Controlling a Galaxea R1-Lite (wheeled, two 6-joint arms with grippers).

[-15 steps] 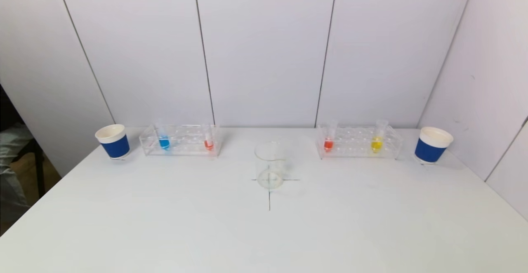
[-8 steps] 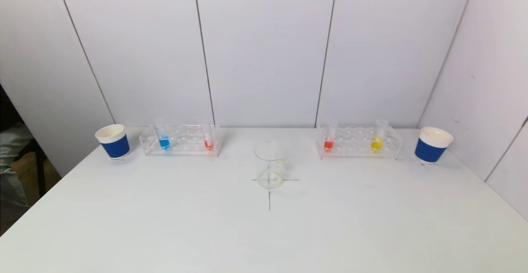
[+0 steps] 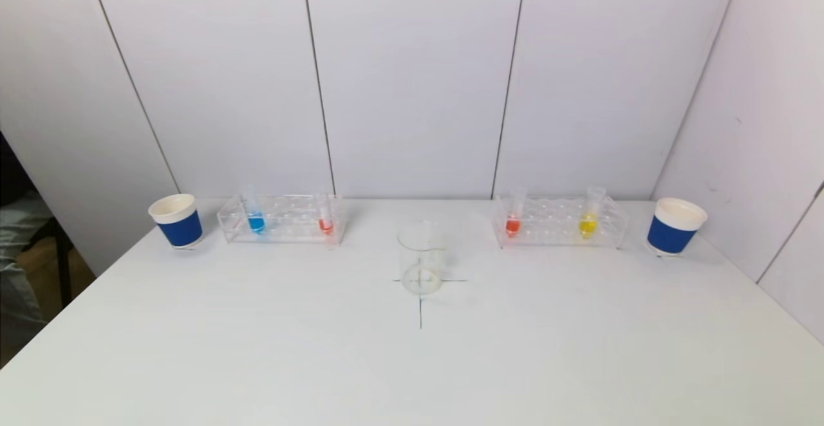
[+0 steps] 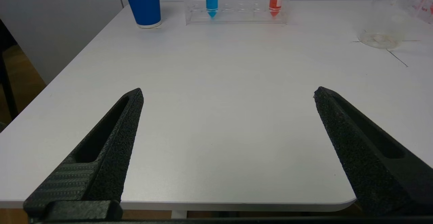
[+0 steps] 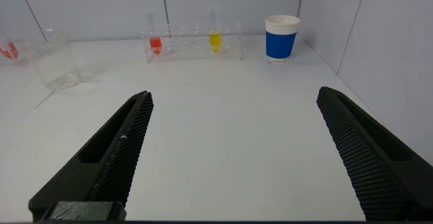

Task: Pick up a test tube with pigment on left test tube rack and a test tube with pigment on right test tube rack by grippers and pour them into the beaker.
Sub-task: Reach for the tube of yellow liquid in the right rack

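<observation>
Glass beaker [image 3: 421, 257] stands far beyond both wide-spread jaws.

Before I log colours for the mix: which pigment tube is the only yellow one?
The yellow-filled clear tube in the right clear rack, nearest the right blue paper cup.

White panelled walls [image 3: 412, 78], white table [image 3: 412, 361]

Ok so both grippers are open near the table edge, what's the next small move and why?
Probably reach both arms forward toward the racks. The left gripper and right gripper are open and empty, the tubes sit far off in the left rack and right rack, and the beaker is empty.
</observation>
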